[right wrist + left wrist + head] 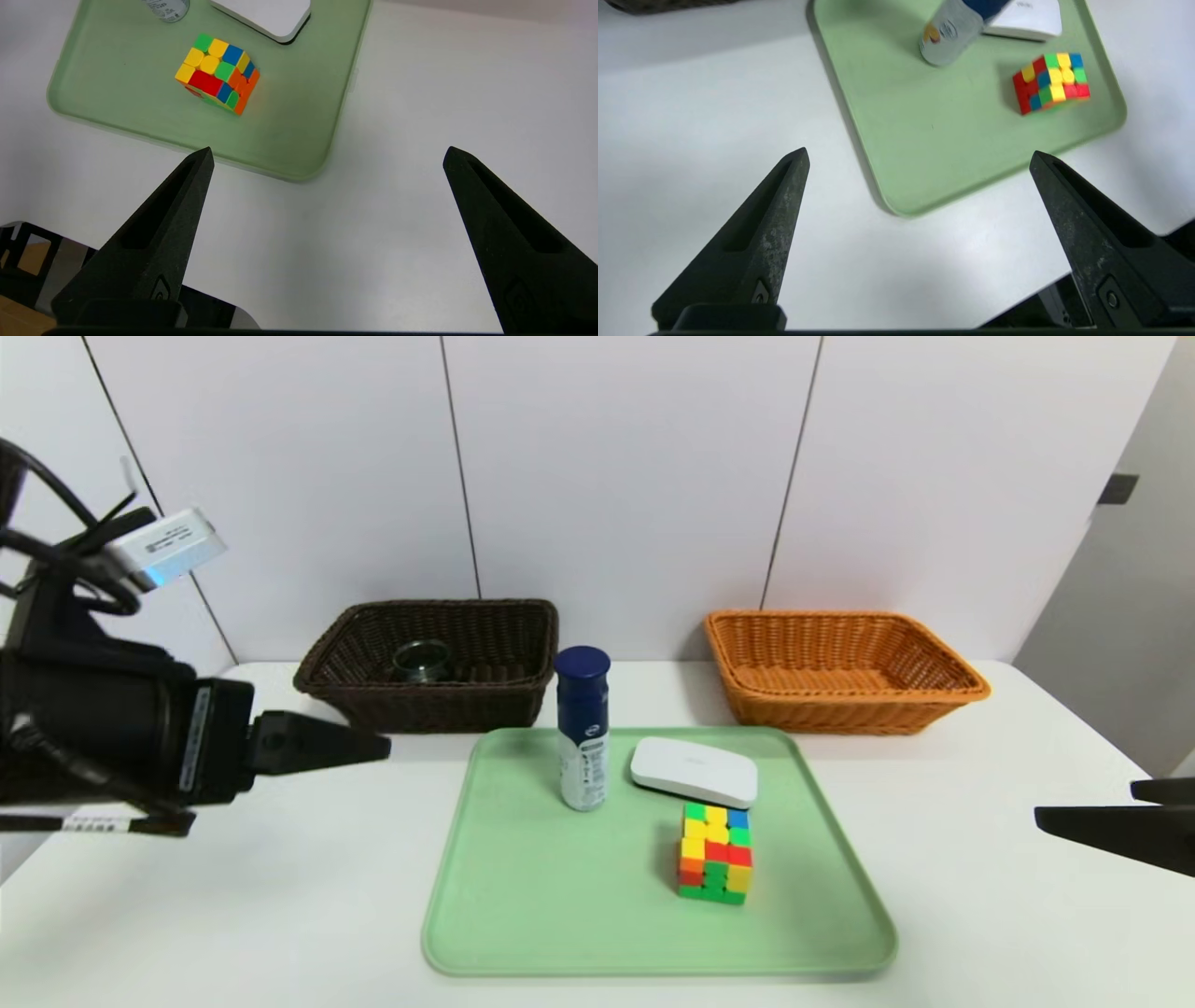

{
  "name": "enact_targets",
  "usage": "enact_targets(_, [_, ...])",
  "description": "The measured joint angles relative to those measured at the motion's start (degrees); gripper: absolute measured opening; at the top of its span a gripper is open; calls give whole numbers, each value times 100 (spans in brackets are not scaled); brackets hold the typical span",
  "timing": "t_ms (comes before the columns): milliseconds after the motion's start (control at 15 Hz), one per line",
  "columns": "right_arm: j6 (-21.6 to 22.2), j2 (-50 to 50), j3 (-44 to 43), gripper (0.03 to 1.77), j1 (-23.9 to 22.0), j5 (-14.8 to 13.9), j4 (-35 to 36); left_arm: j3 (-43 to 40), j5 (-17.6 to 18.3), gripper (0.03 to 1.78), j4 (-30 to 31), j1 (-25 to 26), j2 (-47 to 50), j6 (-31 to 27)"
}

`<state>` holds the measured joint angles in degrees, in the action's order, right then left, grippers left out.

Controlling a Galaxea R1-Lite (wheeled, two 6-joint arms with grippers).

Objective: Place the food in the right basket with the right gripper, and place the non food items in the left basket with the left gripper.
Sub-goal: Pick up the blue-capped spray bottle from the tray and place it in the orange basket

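White worktop (233,896) fills the frame. At centre, a green tray (523,896) holds bottle (583,728), white case (693,771) and puzzle cube (715,854). Left hand (373,747), mid-left, spread and unladen, should probably draw back; right hand (1055,817) waits, spread, at right edge.

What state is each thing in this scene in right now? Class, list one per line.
left gripper: open, empty, above the table left of the tray
right gripper: open, empty, at the table's right
blue-capped bottle: upright, capped, on the green tray
white flat device: lying flat
puzzle cube: scrambled
dark basket: holds one round item
orange basket: empty
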<state>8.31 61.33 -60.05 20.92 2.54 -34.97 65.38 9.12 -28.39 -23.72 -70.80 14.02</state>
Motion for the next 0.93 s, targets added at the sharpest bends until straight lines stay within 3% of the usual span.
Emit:
enact_targets(333, [-411,661,21,170,777,-30,920,-764,59,169,9,-529,1108,-63])
enact_targets(533, [-484,1192,90,170,1146,-37,1704,-1064,408,169,6,-594,1513,-421])
enact_targets(667, [-510,1579,234,170,1279,-17,2456,-1125,689,169,17,-599,1681,-568])
enact_targets(933, [-540,2256,820,170,1452,-6,4354,-1156,691,169,20,-599,1747,-571])
